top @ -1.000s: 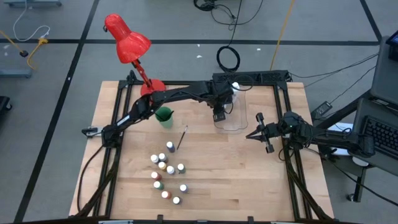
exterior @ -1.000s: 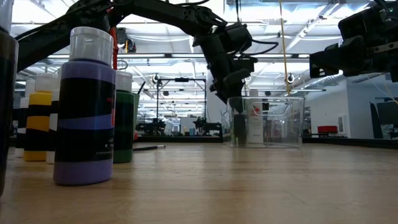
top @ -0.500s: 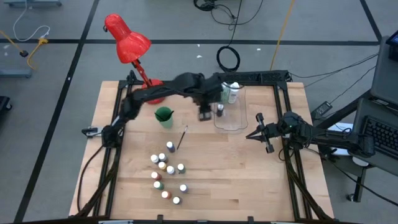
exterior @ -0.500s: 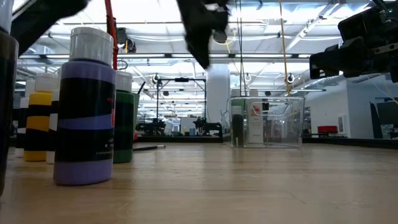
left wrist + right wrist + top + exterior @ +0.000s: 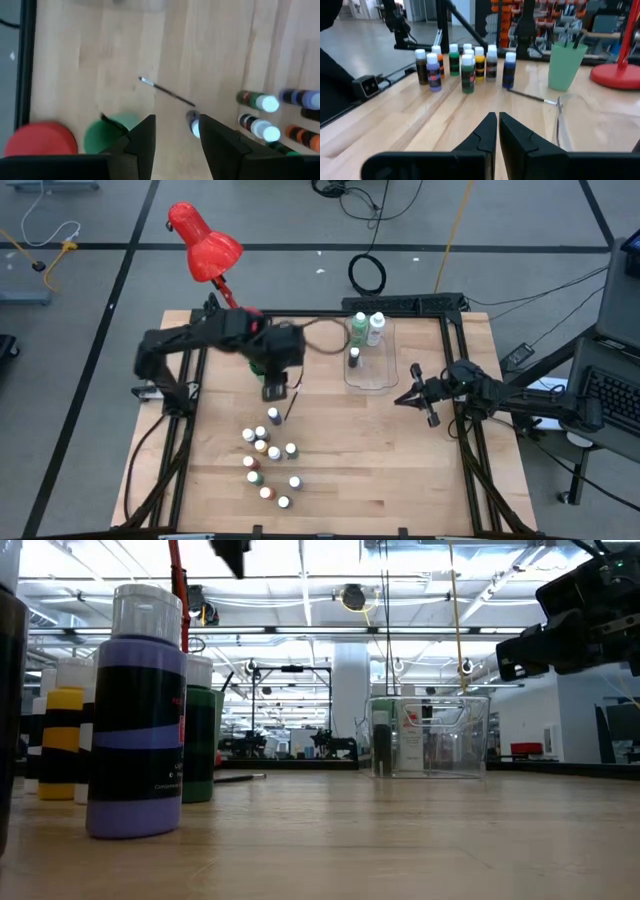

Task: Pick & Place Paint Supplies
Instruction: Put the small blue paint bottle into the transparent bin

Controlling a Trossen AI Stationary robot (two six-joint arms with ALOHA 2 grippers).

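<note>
Even, bright overhead light fills the scene, with only faint, soft shadows on the wooden table (image 5: 400, 470). In the low view, ceiling light strips (image 5: 300, 580) blow out to white glare across the upper frame, and the nearest purple bottle (image 5: 137, 710) at left looms soft and out of focus. Motion blur smears the left arm (image 5: 215, 340) in the high view and the whole left wrist view, where the paintbrush (image 5: 167, 92) looks streaky.

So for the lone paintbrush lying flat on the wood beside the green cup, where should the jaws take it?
Probably mid-handle, coming straight down from above. The paintbrush lies flat and thin on the table, so only a top approach fits, jaws set across its length. Its lower end sits close to a small bottle, so grip nearer the middle. The left gripper, empty, hangs nearby.
</note>
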